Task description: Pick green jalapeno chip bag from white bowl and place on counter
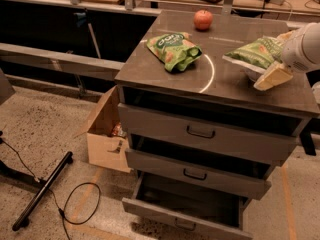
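The green jalapeno chip bag (251, 53) is pale green with a white edge and lies flat across the white bowl (251, 74) at the right side of the counter (165, 69). Only a sliver of the bowl's rim shows under the bag. My gripper (271, 77) is at the counter's right edge, just right of the bowl and at the bag's right end, low over the top. Its white arm (303, 46) comes in from the right and hides part of the bag.
A brighter green bag with a dark oval logo (174, 49) lies mid-counter beside a white curved line (210, 75). A red apple (203, 19) sits at the back. The bottom drawer (190, 209) is pulled open. A cardboard box (104, 134) and a cable (75, 204) are on the floor at left.
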